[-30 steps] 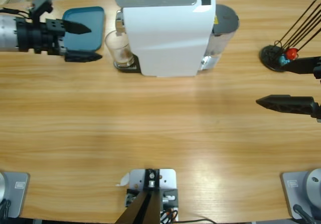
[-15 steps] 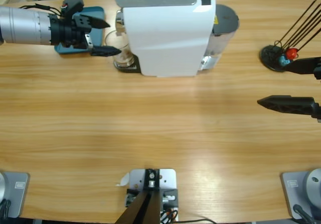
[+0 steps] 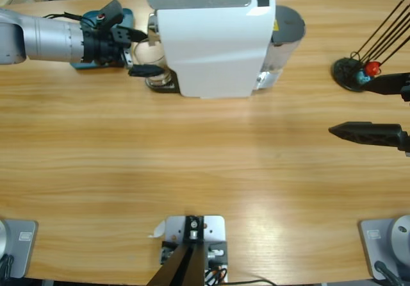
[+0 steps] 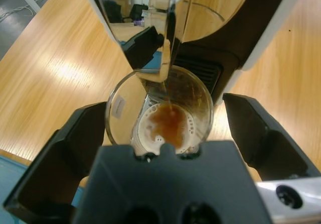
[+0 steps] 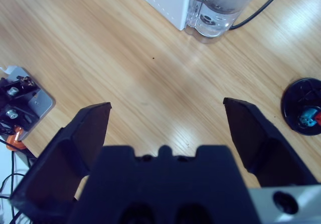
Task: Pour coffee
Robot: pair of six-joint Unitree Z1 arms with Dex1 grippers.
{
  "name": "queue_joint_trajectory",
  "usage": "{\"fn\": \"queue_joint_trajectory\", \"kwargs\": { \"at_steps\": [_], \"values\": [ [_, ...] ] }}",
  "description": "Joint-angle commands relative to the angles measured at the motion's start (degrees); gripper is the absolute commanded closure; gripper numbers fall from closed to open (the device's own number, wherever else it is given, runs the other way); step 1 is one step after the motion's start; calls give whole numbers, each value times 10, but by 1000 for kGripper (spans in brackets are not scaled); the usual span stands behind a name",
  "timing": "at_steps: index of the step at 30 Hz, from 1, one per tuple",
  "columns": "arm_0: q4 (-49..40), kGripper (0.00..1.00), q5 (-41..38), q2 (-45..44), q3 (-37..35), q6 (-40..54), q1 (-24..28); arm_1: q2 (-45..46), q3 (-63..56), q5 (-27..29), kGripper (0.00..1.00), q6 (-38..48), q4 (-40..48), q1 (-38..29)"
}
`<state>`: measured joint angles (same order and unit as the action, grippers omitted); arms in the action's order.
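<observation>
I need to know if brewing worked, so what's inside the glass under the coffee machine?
The glass holds a shallow brown layer of coffee with pale foam at its edge. The left hand, open, straddles it. Its body covers the glass's near base.

The coffee [image 4: 168, 126] is a shallow brown pool with a paler foamy ring at its edge, lying in the bottom of a small clear glass [image 4: 159, 114]. The glass stands upright on the dark drip tray [image 4: 198, 73] of the white coffee machine [image 3: 214, 42], under its spout [image 4: 168, 33], at the machine's left end near the far edge of the worktop [image 3: 192, 158]. A thin brown stream runs from the spout into the pool. In the high view the glass [image 3: 158, 74] is partly hidden and the liquid cannot be made out.
</observation>
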<state>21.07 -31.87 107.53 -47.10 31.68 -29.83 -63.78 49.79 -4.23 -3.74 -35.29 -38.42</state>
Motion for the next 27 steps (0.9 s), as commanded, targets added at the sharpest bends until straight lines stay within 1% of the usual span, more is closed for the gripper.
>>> {"fn": "queue_joint_trajectory", "kwargs": {
  "at_steps": [1, 2, 3, 4, 5, 9, 12, 16, 18, 20, 23, 27],
  "values": [
    [33, 332, 22, 44, -7, -15, -13, 2, -9, 11, 0, -9, -7, -5],
    [38, 499, 21, 44, -4, -15, -13, 2, -9, 11, 0, -9, -7, -5],
    [46, 696, 16, 44, 0, -15, -13, 3, -9, 11, 0, -10, -7, -5],
    [55, 943, 7, 45, 5, -14, -12, 4, -9, 11, 0, -10, -7, -5],
    [67, 1000, -4, 47, 11, -14, -8, 4, -9, 11, 0, -10, -7, -5],
    [107, 1000, -43, 49, 38, -28, 7, 6, -10, 12, 0, -10, -7, -5],
    [136, 1000, -47, 53, 54, -32, 7, 7, -10, 14, 0, -11, -6, -5],
    [141, 1000, -46, 51, 64, -35, 6, 7, -10, 14, 0, -11, -6, -5],
    [142, 1000, -34, 35, 80, -35, 9, 8, -10, 14, 0, -11, -6, -5],
    [142, 1000, -25, 5, 89, -36, 27, 6, -11, 14, 0, -11, -6, -5],
    [141, 1000, 5, -31, 87, -42, 41, 0, -9, 16, 0, -12, -5, -5],
    [108, 1000, 79, -70, 86, -60, 49, -2, -9, 15, 0, -12, -7, -5]
  ]
}}
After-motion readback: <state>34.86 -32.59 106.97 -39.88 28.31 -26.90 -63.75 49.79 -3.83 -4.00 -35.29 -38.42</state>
